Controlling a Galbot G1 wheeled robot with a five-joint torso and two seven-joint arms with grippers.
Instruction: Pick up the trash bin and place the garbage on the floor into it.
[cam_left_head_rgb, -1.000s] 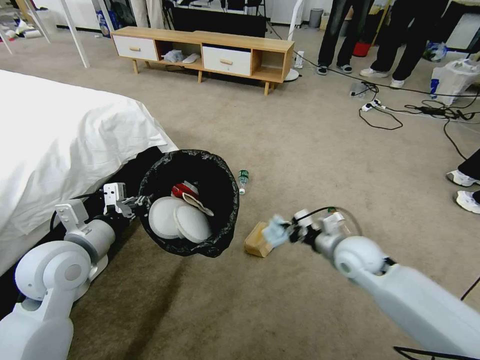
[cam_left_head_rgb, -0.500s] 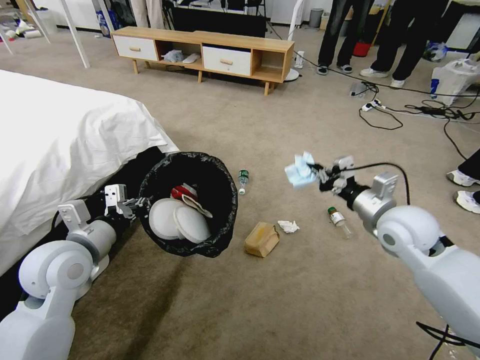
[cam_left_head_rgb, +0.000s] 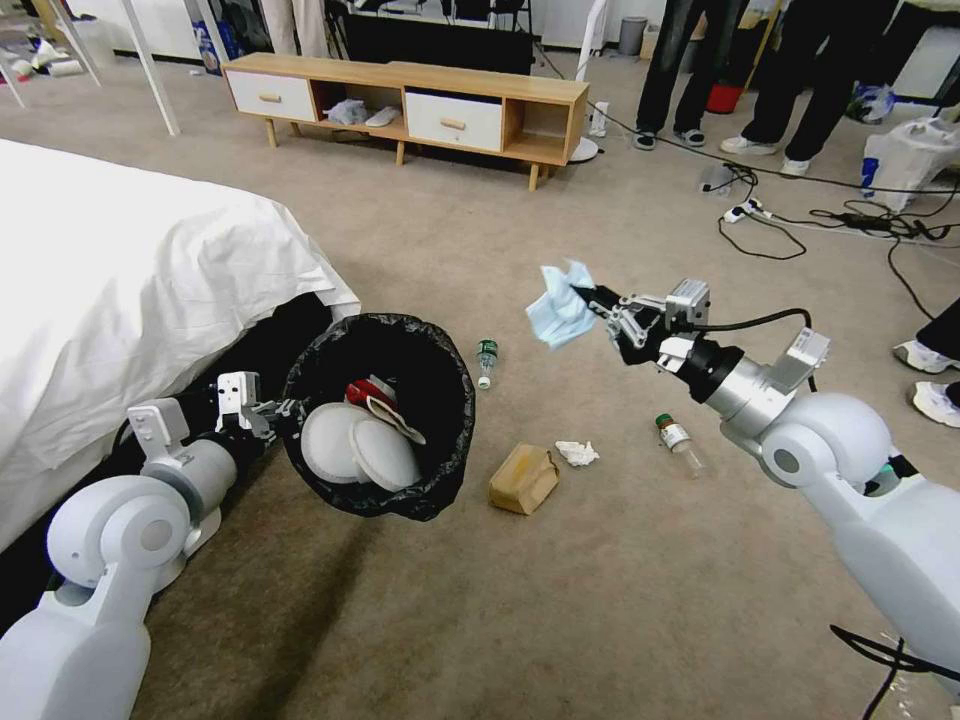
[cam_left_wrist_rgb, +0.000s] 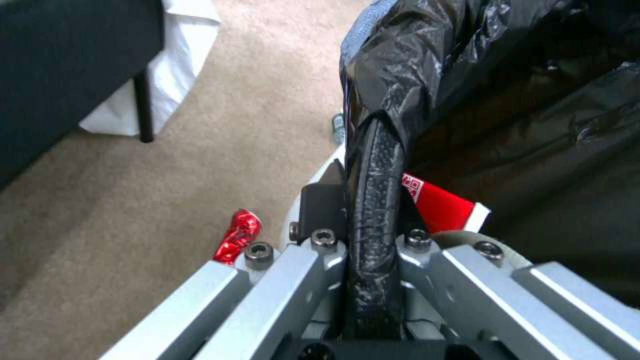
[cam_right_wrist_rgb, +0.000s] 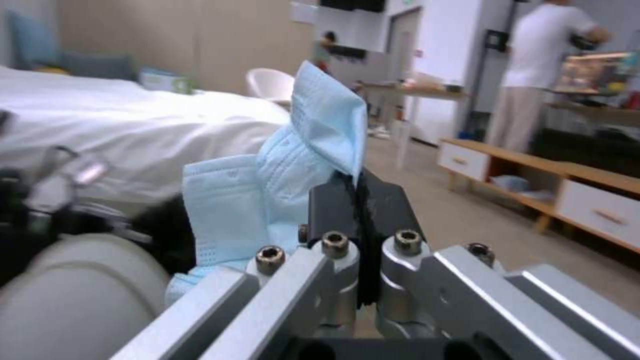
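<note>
The right end effector (cam_left_head_rgb: 592, 300) hangs in the air above the floor (cam_left_head_rgb: 620, 560), its fingers pressed together on a crumpled blue mask (cam_left_head_rgb: 558, 305), up and to the right of the trash bin (cam_left_head_rgb: 380, 415). The left end effector (cam_left_head_rgb: 272, 408) pinches the bin's bag-covered rim and holds the bin tilted beside the bed (cam_left_head_rgb: 120, 280), its mouth showing white round pieces and a red wrapper inside. On the floor lie a brown paper bag (cam_left_head_rgb: 523, 479), a white tissue (cam_left_head_rgb: 577, 453), a brown-drink bottle (cam_left_head_rgb: 678, 441) and a white-capped bottle (cam_left_head_rgb: 486, 360).
</note>
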